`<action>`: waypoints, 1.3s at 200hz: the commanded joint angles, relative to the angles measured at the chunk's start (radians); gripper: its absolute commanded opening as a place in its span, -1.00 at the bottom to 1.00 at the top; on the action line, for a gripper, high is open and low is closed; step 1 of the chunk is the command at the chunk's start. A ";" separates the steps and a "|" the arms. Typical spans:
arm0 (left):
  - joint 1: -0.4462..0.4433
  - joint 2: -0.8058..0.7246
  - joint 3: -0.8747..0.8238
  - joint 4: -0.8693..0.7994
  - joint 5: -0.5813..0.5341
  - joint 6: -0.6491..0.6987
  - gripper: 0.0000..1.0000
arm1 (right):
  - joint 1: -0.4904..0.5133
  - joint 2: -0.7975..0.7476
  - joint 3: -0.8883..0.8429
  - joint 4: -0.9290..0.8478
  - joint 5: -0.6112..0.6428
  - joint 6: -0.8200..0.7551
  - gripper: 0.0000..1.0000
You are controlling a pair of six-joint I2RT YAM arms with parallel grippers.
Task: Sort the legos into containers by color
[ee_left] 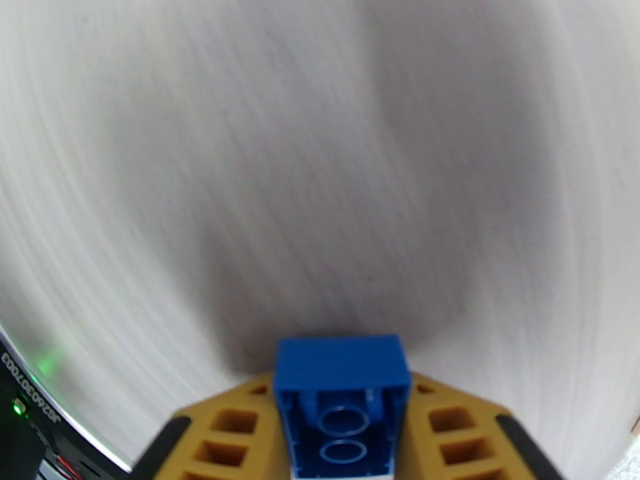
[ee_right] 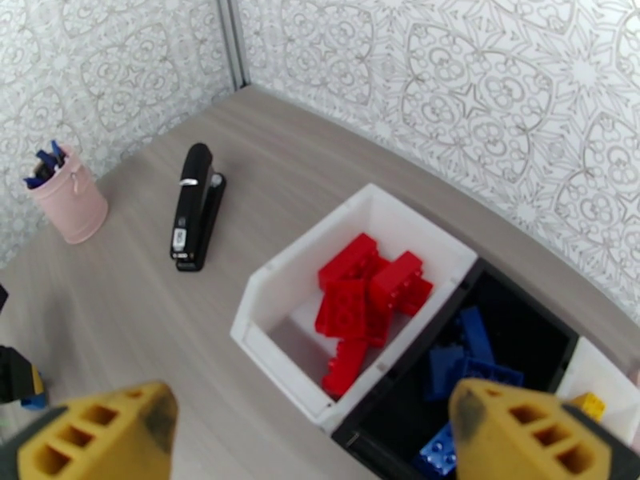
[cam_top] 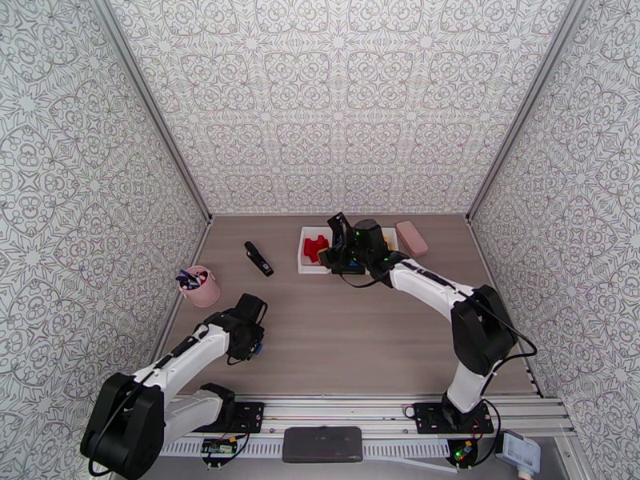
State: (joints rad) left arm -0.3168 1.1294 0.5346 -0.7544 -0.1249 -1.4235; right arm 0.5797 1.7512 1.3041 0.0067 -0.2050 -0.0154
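Left claw [ee_left: 342,414]: I see it pinching a blue lego [ee_left: 340,368].
Right claw [ee_right: 312,432]: spread, over the far black tray [ee_right: 524,304].

Inside a robotics lab test cell: a left arm [cam_top: 180,362] and a right arm [cam_top: 448,294], both white and black, stand bolted to an aluminium rail [cam_top: 336,411] at the edge of a wood-grain tabletop [cam_top: 336,338]. Pattern-printed panels [cam_top: 336,98] on metal posts [cam_top: 154,106] box it in. A bare circuit board [cam_top: 222,447], cables [cam_top: 512,334] and small trays [ee_right: 280,314] of toy bricks [ee_right: 352,306] complete the staged setup
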 commanded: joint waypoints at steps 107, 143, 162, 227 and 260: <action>-0.035 0.063 0.229 0.499 0.079 0.647 -0.66 | -0.004 -0.304 -0.251 -0.019 0.058 -0.046 0.88; -0.075 0.214 0.360 0.677 0.179 0.811 -0.73 | -0.004 -0.393 -0.292 -0.075 0.079 -0.072 0.88; -0.096 0.315 0.455 0.723 0.206 0.884 -0.76 | -0.004 -0.430 -0.310 -0.091 0.086 -0.084 0.89; -0.140 0.664 0.755 0.899 0.265 0.935 -0.80 | -0.006 -0.483 -0.362 -0.078 0.134 -0.084 0.96; -0.174 0.805 0.882 0.933 0.262 0.968 -0.81 | -0.012 -0.487 -0.367 -0.089 0.156 -0.084 0.97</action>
State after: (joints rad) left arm -0.4629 1.8557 1.3231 0.1162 0.1123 -0.5072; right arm 0.5781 1.2823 0.9524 -0.0650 -0.0841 -0.0875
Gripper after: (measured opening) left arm 0.317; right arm 0.983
